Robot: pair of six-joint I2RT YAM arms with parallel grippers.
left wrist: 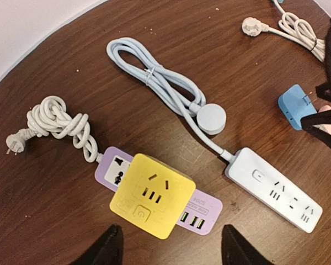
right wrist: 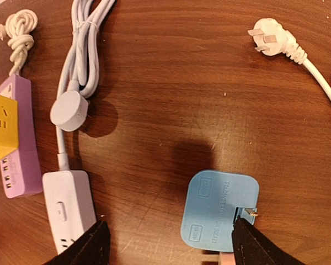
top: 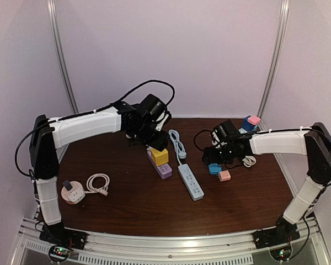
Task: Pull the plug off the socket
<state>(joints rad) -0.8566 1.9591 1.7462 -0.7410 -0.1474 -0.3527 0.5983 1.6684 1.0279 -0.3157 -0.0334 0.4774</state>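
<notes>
The yellow plug (left wrist: 149,196) sits in the purple socket (left wrist: 113,168).
I see left claw (left wrist: 171,248) released above it; right claw (right wrist: 171,245) released above blue adapter (right wrist: 218,207).

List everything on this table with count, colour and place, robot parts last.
Cube plug: one, yellow, seated on the purple strip, table centre.
Socket strip: one, purple, under the cube plug.
Second strip: one, white, right of the purple one, pale cord looped behind it.
Flat adapter: one, blue, right of centre.
Small adapter: one, pink, beside the blue one.
Cubes: two, blue and pink, far right corner.
Round socket: one, pinkish, near left, white cord coiled beside it.
Loose cord: one, white, right side.
Table: one, brown.
Left pincer: one, black, open above the cube plug.
Right pincer: one, black, open above the flat adapter.
</notes>
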